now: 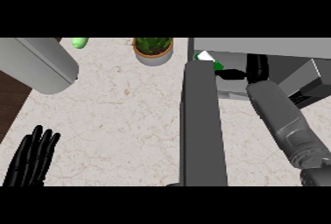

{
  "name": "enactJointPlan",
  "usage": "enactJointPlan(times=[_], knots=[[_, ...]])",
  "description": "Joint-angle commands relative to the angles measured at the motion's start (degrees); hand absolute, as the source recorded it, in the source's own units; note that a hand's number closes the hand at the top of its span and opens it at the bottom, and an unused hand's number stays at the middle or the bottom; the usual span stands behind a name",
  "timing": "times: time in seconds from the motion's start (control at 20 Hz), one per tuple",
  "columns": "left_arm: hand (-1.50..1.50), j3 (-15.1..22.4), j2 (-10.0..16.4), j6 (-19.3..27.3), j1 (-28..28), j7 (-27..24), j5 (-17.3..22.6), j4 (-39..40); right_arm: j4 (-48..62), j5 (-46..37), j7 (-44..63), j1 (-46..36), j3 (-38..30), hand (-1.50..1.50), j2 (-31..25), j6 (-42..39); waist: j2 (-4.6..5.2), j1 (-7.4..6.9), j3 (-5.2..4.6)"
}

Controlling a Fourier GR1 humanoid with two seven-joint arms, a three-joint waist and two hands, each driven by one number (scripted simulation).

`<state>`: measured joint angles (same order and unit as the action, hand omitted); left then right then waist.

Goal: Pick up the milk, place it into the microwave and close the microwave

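Milk (208, 57), a small white and green carton, sits at the mouth of the microwave (258, 46), near the view's top and right of centre. It is just past the far end of the open microwave door (203, 131), which hides its lower left part. The right robot hand (256, 68) is just to the carton's right, and a black part of it reaches across and meets the green side. The hand does not grip the carton but only touches it.

The door juts toward the viewer as a long dark slab and splits the surface (123, 113) in two. Between the door and the right forearm (284, 127) only a narrow pale strip shows. Left of the door the surface lies broad and bare. It is bounded at the far side by a potted plant (153, 49), a small green object (79, 42) and a large grey rounded body (35, 63). The surface's left edge slants down past dark wood. The left robot hand (31, 159) rests there at the lower left, open, fingers straight and up, well apart from the milk.
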<state>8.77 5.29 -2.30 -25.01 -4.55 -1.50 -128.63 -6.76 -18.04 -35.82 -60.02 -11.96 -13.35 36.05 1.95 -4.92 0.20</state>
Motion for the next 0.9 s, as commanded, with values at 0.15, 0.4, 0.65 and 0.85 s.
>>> enactJointPlan(times=[0.15, 0.4, 0.65, 0.85], knots=[[-1.50, 2.7, -1.3, -0.2, -1.1, -2.3, -1.3, 1.9, -1.1, 1.6, -2.4, 0.1, -2.2, -1.50, -1.8, 2.0, 0.00, 0.07, -0.03], [-1.50, 3.7, -1.6, 0.9, -1.9, -0.4, -3.1, -0.2, -1.0, 2.8, -5.8, 2.8, -3.6, -1.50, -4.0, -3.4, -0.25, 0.87, 0.01], [-1.50, 4.5, -1.9, 1.3, -2.8, 0.4, -3.4, -2.5, -1.1, 5.3, -6.4, 1.9, -5.7, -1.50, -7.4, -14.2, -0.43, 0.98, 0.03], [-1.50, 6.2, -2.5, 1.1, -6.4, -3.0, -4.2, -1.0, -2.0, 7.1, -10.1, 5.6, -7.1, -1.50, -4.1, -16.2, -1.03, 1.91, -0.06]])
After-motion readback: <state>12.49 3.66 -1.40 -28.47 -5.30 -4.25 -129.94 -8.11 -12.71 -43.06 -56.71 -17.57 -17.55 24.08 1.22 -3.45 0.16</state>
